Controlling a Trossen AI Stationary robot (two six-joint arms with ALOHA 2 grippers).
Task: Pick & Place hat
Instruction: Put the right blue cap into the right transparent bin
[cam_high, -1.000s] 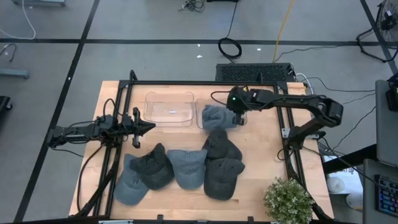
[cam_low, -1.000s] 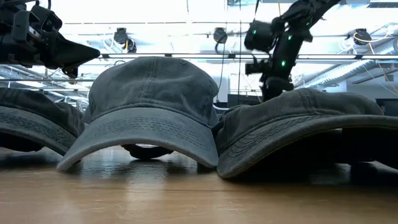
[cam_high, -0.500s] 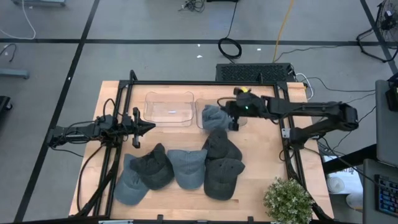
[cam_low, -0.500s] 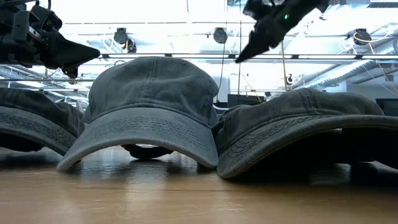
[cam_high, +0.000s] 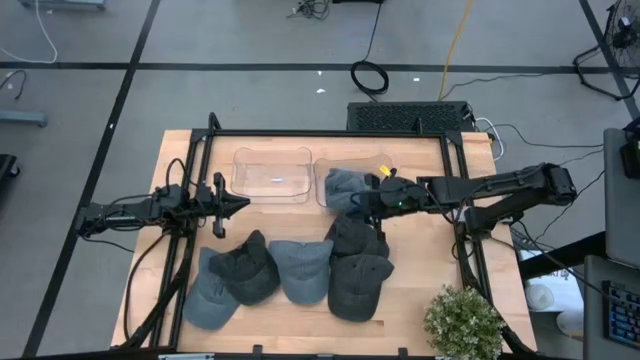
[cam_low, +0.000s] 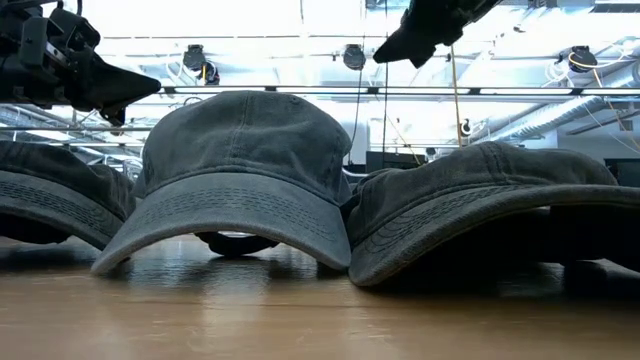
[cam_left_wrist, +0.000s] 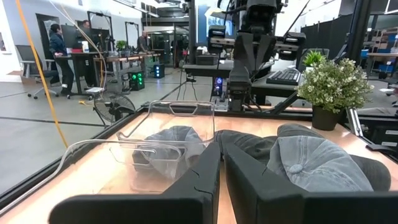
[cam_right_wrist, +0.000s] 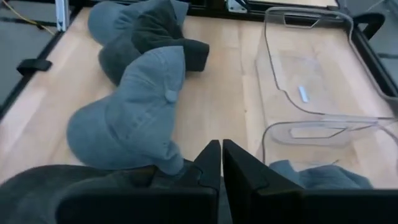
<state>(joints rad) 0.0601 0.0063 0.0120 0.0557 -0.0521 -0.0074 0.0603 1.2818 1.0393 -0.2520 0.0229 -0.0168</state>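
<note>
Caps of washed cotton twill, six-panelled with stitched curved brims and a button on top, lie bunched on the pale wood table (cam_high: 420, 270). Five sit in a cluster near the front edge: a light blue-grey one (cam_high: 300, 268) in the middle, a charcoal one (cam_high: 246, 268) overlapping a paler one (cam_high: 207, 298) on its left, two dark ones (cam_high: 357, 285) stacked to its right. A sixth, the binned cap (cam_high: 343, 188), lies crumpled inside the right bin (cam_high: 322, 170), a clear, glossy plastic tub with rounded corners. The left bin (cam_high: 272, 175), same make, holds only a small label.

The right gripper (cam_high: 365, 203) hangs over the near rim of the right bin, just above the top dark cap, fingers (cam_right_wrist: 211, 163) pressed together and holding nothing. The left gripper (cam_high: 238, 203) waits over the table's left part, beside the left bin, fingers likewise together.

A black metal frame runs along the table's back and sides. Bare wood lies open between the bins and the cluster, and along the right side down to a potted plant (cam_high: 462, 322) at the front corner.
</note>
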